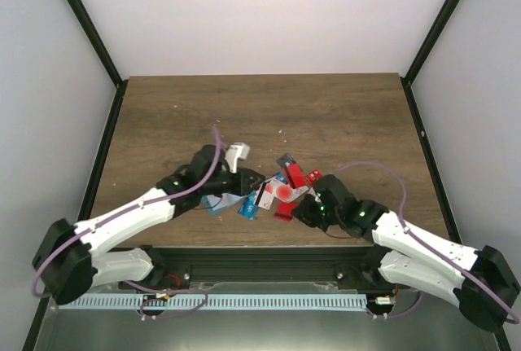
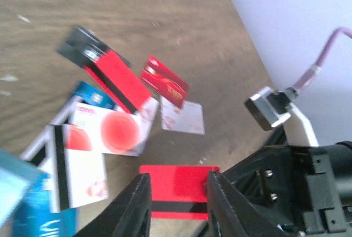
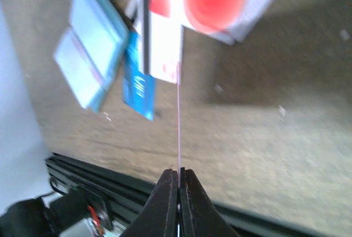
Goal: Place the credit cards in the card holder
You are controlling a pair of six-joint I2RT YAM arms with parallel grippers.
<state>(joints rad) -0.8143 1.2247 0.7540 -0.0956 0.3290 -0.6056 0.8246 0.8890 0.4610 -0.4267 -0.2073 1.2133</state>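
Right hand (image 3: 179, 172) is pinched tight on a red card (image 2: 177, 190), gripping it by one edge. From its own wrist camera the card shows edge-on, a thin pinkish line running straight out from the closed fingertips.

Left hand (image 2: 178, 176) has its fingers apart with nothing between them. The red card, with its black stripe, shows through the gap beyond the tips.

Both hands are held above the middle of the worktop (image 1: 326, 115), close to its near edge, facing each other across a loose pile of cards (image 1: 281, 188).

The holder (image 3: 91, 64) lies open on the wood at the left end of the pile, pale inside facing up. A blue card (image 3: 137, 86) lies just beside it, partly under a striped white card (image 3: 162, 44). Next along is a red-circle card (image 2: 113, 130), white with one big red disc, overlapped at its far corner by a red-and-black card (image 2: 110, 72). A small red card (image 2: 165, 82) sits tilted, touching a pale card (image 2: 182, 117) on the right. Blur hides whether the holder's slots hold anything.
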